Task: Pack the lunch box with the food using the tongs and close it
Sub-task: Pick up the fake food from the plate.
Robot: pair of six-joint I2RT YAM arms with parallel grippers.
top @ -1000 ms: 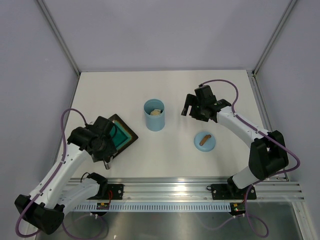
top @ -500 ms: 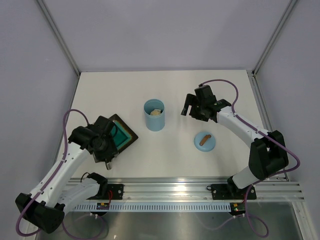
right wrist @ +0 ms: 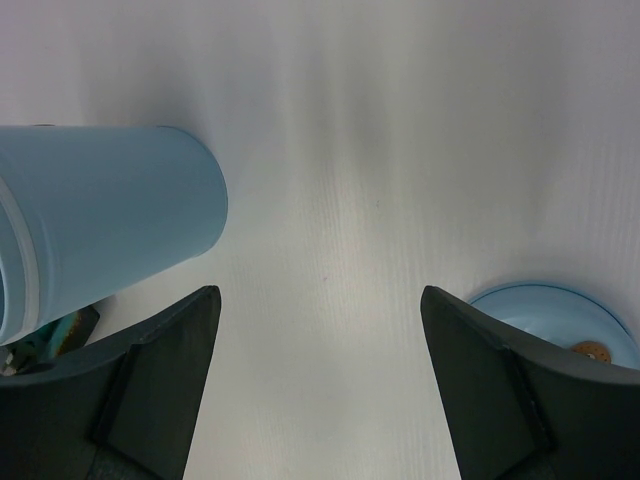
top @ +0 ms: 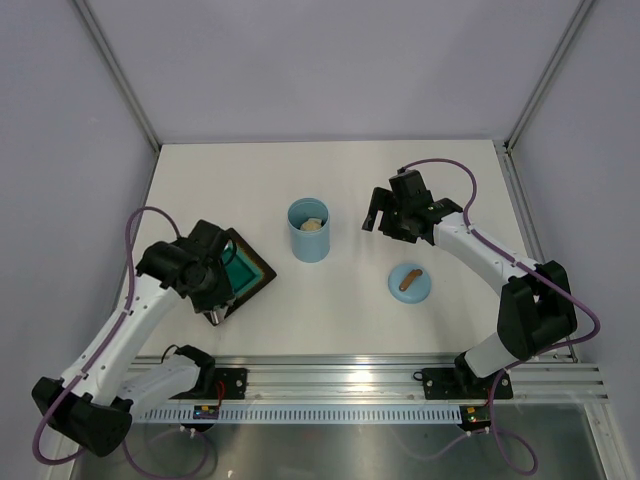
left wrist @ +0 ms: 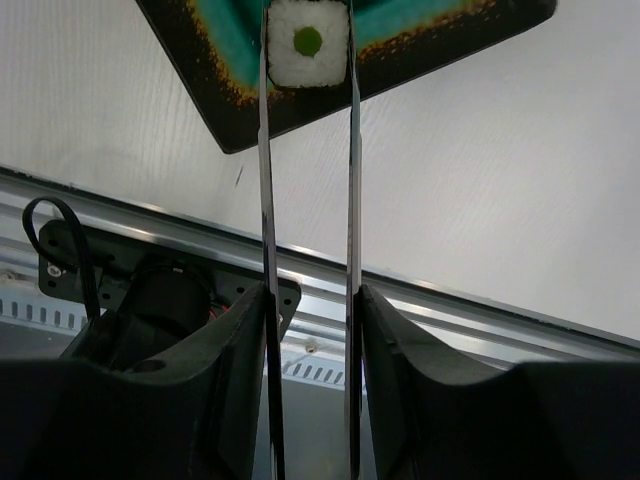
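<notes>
Both arms of the tongs [left wrist: 266,200] are gripped in the left pincer [left wrist: 312,300], pointing straight out along it, with a white food piece [left wrist: 308,42] pinched at their tips over the tray [left wrist: 232,120]. The right pincer [right wrist: 320,330] is held wide open, empty, beside the lunch box [right wrist: 110,220].

We look into a plain, evenly lit booth.
Our off-white table [top: 330,170] sits between lavender-grey walls [top: 330,60], with slim metal posts [top: 116,72] rising from its far corners and a ribbed aluminium rail [top: 350,378] along its near edge.
</notes>
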